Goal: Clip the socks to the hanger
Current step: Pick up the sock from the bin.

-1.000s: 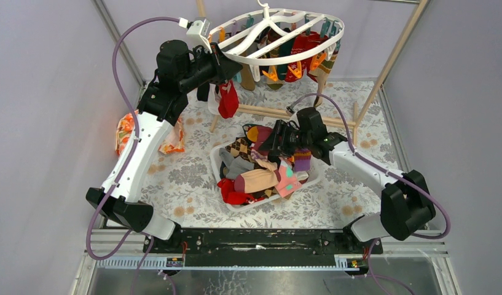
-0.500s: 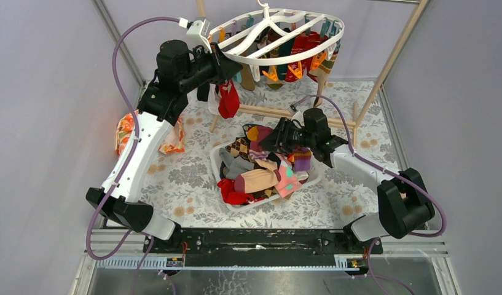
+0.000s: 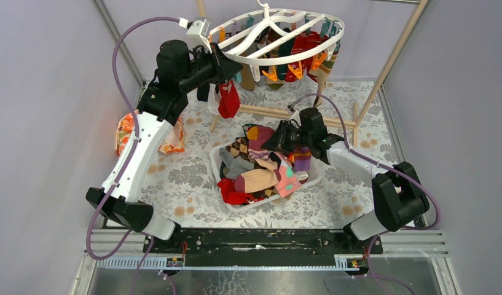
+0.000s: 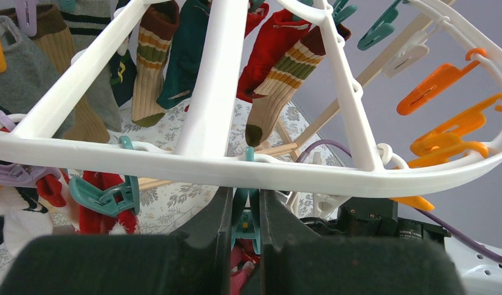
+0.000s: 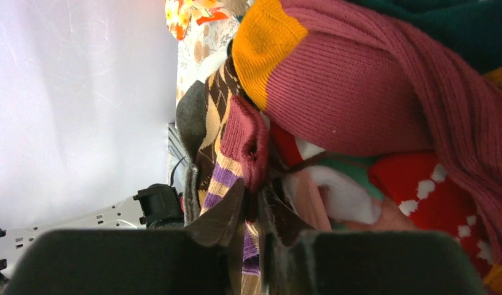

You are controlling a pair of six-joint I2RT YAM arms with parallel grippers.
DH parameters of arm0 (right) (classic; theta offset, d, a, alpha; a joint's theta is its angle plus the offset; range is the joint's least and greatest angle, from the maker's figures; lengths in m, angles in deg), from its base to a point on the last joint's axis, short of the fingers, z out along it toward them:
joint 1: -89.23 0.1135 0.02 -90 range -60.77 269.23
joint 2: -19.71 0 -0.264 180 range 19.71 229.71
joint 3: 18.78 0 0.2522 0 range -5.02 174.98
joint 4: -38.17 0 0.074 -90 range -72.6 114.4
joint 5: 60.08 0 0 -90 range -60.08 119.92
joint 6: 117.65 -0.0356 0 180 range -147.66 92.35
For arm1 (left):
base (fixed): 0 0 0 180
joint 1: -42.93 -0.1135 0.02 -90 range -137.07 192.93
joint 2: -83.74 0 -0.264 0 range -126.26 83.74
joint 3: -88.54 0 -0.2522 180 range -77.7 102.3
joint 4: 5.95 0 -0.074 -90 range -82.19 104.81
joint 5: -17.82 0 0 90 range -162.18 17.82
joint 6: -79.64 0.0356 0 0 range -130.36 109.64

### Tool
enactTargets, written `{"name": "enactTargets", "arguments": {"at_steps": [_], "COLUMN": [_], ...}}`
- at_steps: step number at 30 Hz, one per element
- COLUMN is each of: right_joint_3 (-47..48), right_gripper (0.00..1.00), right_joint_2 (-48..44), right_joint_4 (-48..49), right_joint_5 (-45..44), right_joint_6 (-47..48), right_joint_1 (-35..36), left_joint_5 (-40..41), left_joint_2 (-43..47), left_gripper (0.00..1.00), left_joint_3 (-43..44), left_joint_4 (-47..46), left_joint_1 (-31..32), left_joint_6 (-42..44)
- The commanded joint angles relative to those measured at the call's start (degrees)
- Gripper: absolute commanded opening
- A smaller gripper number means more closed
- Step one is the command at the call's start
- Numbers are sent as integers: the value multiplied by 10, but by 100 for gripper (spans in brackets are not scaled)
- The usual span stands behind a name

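The white oval hanger hangs at the back with several socks clipped under it. Its rim crosses the left wrist view, with teal and orange clips along it. My left gripper is shut on a teal clip just under the rim. A red sock dangles beside it. Loose socks fill the white basket. My right gripper reaches into the pile, shut on the maroon cuff of a purple and yellow striped sock.
An orange floral cloth lies at the left by the left arm. Light wooden poles and a wooden crossbar stand behind the basket. Purple cables loop from both arms. Pale lavender walls close in on both sides.
My right gripper's jaws have closed onto the striped sock's cuff in the basket, and the arm has shifted slightly. The left arm and the hanger have stayed still.
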Motion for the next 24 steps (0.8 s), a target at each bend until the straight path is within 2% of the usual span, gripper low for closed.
{"name": "enactTargets", "arguments": {"at_steps": [1,5,12,17,24], "right_joint_3": [3,-9,-31,-56,-81], "right_gripper": [12,1,0,0,0], "right_joint_2": [-18,-55,-104,-108,-56], "right_joint_4": [80,117,228,378,660], "right_joint_5": [1,15,76,124,166], "right_joint_6": [27,60,22,-69,-257], "right_joint_1": [-1,-2,-23,-30,-31], "left_joint_5": [-9,-8,-10,-16,-37], "left_joint_2": [12,14,17,21,22], "left_gripper": [0,0,0,0,0], "left_joint_3": [9,11,12,14,14], "left_joint_4": [3,5,8,11,11], "left_joint_1": [-4,-4,-6,-9,-15], "left_joint_6": [8,9,5,-1,-20]}}
